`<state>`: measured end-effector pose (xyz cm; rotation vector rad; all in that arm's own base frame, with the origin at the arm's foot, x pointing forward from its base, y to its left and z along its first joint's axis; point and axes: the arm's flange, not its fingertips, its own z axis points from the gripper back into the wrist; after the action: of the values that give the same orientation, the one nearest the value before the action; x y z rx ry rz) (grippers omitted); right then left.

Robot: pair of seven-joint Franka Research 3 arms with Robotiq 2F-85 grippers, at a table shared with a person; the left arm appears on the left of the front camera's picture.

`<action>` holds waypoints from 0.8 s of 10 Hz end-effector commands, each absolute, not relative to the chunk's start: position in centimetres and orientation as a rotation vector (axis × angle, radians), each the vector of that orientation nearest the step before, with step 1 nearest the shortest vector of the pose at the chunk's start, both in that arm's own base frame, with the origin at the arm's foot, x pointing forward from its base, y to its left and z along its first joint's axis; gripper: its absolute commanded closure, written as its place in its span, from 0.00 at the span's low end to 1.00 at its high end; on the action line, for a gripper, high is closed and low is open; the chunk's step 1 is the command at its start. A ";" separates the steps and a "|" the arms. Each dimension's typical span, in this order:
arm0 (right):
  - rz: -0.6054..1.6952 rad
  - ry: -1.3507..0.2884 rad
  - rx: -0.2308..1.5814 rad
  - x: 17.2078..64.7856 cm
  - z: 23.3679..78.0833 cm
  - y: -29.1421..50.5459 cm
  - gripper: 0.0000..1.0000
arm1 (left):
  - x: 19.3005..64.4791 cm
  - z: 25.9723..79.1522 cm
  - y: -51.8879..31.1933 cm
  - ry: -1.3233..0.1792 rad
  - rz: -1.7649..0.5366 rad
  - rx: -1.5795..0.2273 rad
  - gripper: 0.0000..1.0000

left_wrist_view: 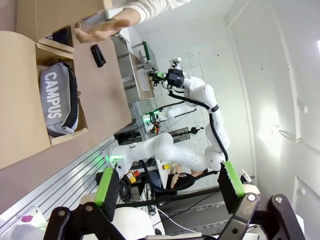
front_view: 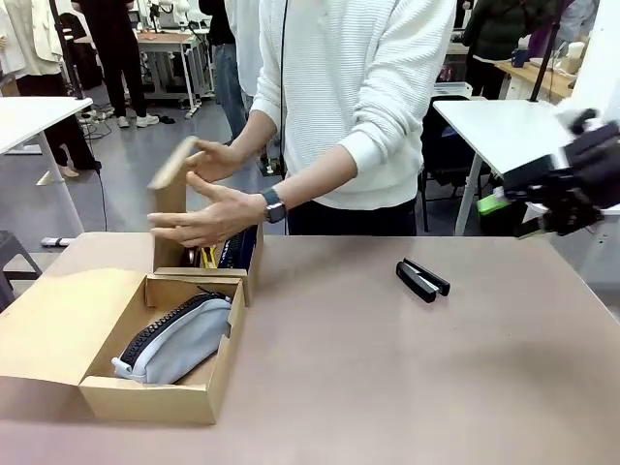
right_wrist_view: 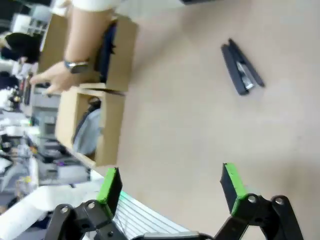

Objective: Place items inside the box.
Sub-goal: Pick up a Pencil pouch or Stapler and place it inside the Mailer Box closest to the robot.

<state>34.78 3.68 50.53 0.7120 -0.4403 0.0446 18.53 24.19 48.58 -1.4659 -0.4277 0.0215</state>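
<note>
The brown cardboard box (front_view: 145, 397) lies at the table's left with its near lid open flat. The grey "CAMPUS" pencil case (front_view: 174, 339) (left_wrist_view: 55, 102) lies in the near compartment. In the far compartment sits the navy pencil case (front_view: 238, 248), partly hidden by the person's hands (front_view: 199, 218), which hold that compartment's flap upright. The black stapler (front_view: 422, 279) (right_wrist_view: 242, 67) lies on the bare table right of centre. My right gripper (front_view: 523, 215) (right_wrist_view: 170, 185) hovers open, high at the right edge, far from the stapler. My left gripper (left_wrist_view: 169, 185) is open and holds nothing. The white pen is hidden.
The brown tabletop (front_view: 387, 387) is bare between the box and the stapler. The person stands at the far side, leaning over the box (right_wrist_view: 117, 55). White tables (front_view: 504, 121) and other people stand farther back.
</note>
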 end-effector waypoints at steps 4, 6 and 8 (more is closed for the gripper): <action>0.115 -0.527 0.584 34.6 48.1 4.6 0.00 | 18.5 48.8 24.2 -0.446 0.009 -1.479 0.00; 0.206 -0.410 0.423 39.2 46.5 8.6 0.00 | 18.5 48.8 24.2 -0.446 0.009 -1.479 0.00; 0.217 -0.327 0.402 41.8 45.1 10.6 0.00 | 18.5 48.8 24.2 -0.446 0.009 -1.479 0.00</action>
<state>39.50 10.71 43.53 0.4111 -0.3527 0.2322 18.59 24.20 48.49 -1.4671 -0.4249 0.0232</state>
